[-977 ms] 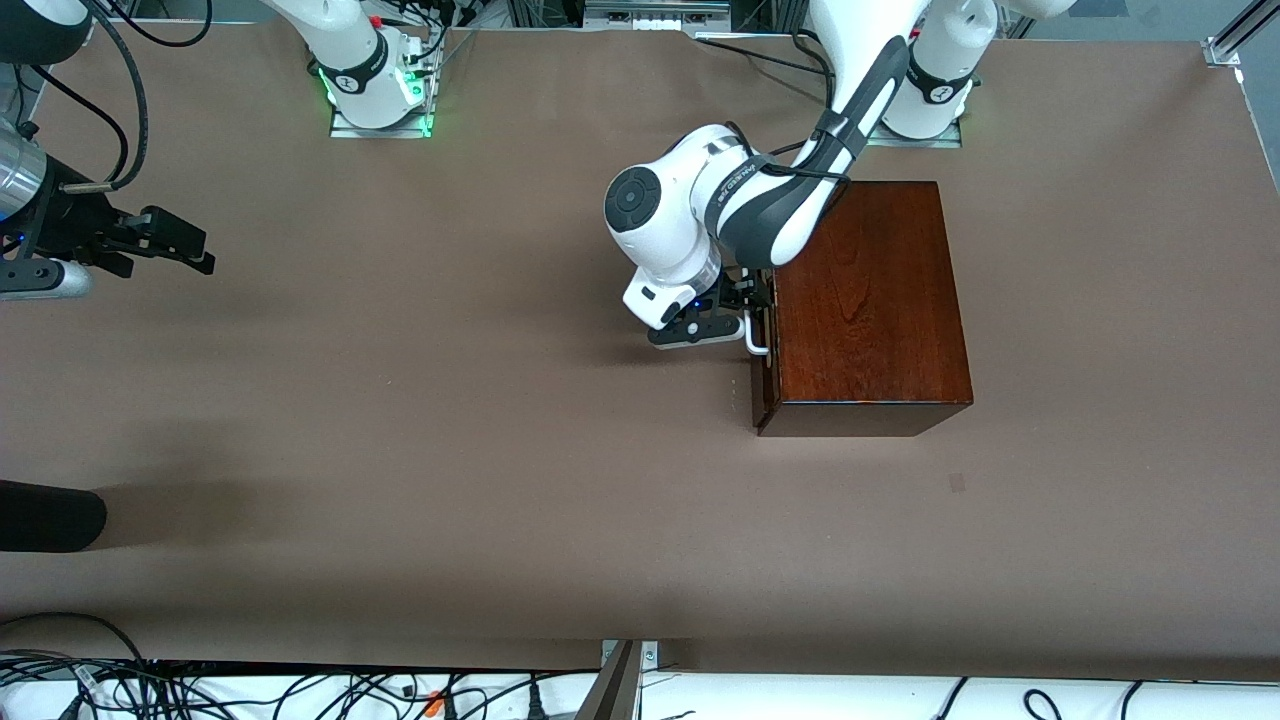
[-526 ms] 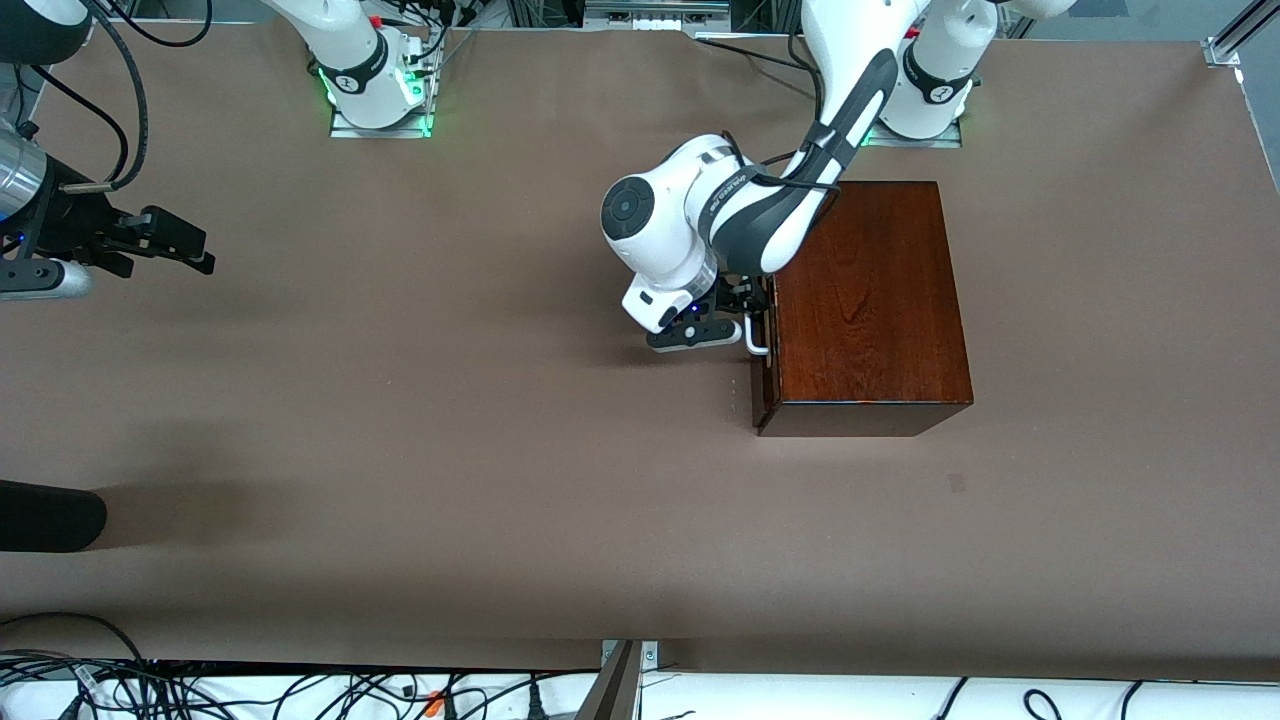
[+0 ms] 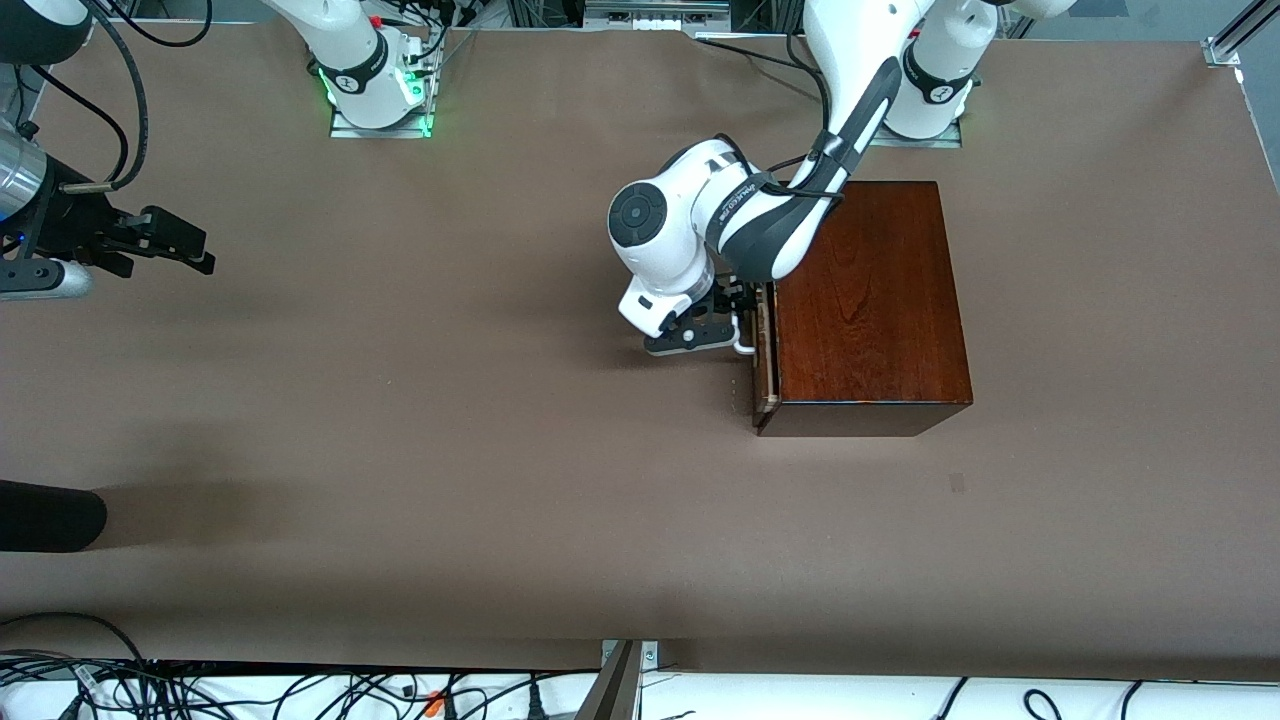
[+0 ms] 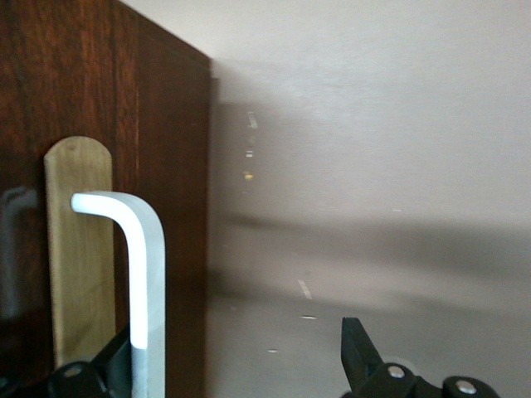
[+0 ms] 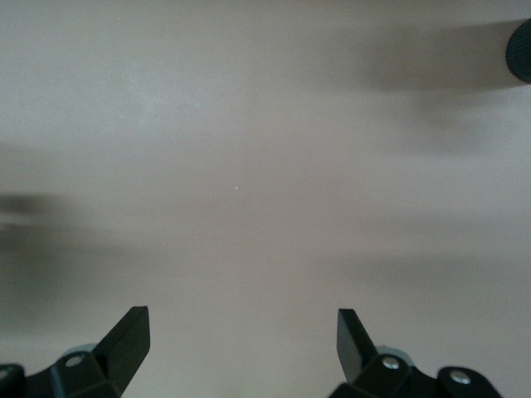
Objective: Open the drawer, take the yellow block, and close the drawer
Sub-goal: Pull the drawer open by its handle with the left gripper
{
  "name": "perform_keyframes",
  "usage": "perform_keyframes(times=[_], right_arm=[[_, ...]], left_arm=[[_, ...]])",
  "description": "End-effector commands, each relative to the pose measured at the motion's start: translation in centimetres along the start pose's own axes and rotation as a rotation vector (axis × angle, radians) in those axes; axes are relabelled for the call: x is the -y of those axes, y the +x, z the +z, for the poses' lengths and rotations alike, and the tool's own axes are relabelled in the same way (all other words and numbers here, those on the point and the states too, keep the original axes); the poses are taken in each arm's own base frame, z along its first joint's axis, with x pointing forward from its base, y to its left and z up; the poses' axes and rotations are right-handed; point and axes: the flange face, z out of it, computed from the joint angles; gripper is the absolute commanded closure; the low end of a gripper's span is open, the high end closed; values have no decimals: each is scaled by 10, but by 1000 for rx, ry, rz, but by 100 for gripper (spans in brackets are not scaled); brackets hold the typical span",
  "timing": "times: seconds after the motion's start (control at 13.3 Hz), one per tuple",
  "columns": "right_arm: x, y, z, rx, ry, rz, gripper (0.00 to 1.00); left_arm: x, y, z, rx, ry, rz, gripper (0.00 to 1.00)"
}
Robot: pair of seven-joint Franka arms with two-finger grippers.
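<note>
The glossy reddish-brown box [image 3: 868, 300] stands toward the left arm's end of the table. Its drawer [image 3: 764, 352] is out by a narrow crack, showing a pale wood edge. My left gripper [image 3: 740, 316] is at the drawer front, open, with the white bar handle [image 3: 743, 346] between its fingers. In the left wrist view the handle [image 4: 143, 282] lies close against one finger [image 4: 112, 365], and the gripper [image 4: 236, 352] stands wide around it. My right gripper [image 3: 200, 250] waits open over bare table at the right arm's end, and the right wrist view shows nothing between its jaws [image 5: 242, 319]. The yellow block is hidden.
A black rounded object [image 3: 50, 515] juts in at the right arm's end, nearer the front camera. Cables [image 3: 300, 690] run along the table's near edge. A pale wood plate [image 4: 79, 249] backs the handle on the dark drawer front.
My left gripper has shifted toward the right arm's end with the handle, and the drawer has slid out a little. The right arm has not moved.
</note>
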Motion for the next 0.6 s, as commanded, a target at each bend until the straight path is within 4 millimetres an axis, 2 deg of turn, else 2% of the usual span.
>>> perform_keyframes(times=[0.0, 0.15, 0.38, 0.53], right_arm=[[-1, 1, -4, 1, -6, 10, 0], [-1, 1, -4, 1, -6, 10, 0], [-1, 1, -4, 1, -6, 10, 0], [-1, 1, -4, 1, -6, 10, 0]], left_arm=[[-22, -8, -15, -15, -57, 3, 0], [-24, -9, -19, -20, -65, 2, 0], [-48, -14, -28, 3, -120, -50, 0], [-56, -21, -25, 4, -117, -62, 0]])
